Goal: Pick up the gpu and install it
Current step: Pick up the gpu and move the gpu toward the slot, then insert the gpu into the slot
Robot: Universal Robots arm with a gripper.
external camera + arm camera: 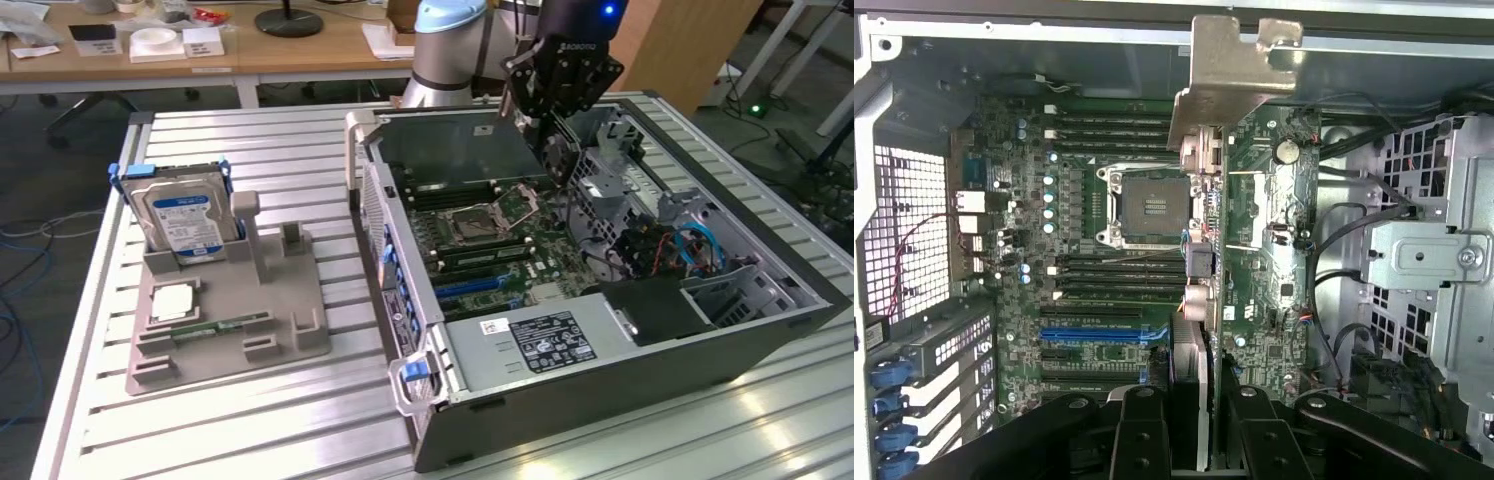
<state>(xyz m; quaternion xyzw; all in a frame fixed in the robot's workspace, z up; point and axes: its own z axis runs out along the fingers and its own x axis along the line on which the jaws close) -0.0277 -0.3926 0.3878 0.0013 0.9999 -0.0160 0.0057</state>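
Slatted metal counter [747, 430] nearest the lens, carrying everything.

Computer case [641, 385] lies on its side on the counter, open side up. In it are the motherboard [521, 250] with an empty processor socket [1154, 205], a labelled power supply [547, 340] at the near end, and drive cages with cables on the exterior view's right.

Grey holder [287, 345] sits beside the case, on the exterior view's left. A hard drive [187, 220] stands upright in it and a memory stick [214, 327] lies flat in a groove.

End effector [1194, 405] hangs above the case's far end, over the open side. Its jaws are partly closed and clamped on the gpu [1204, 230].

The gpu is off the holder, in the grip and seen edge-on. Its long axis runs straight out from the fingers [1139, 430], with the silver bracket [1229, 80] at the far end. I judge it not yet seated: the blue slot [1094, 335] lies off to one side of the card's line.
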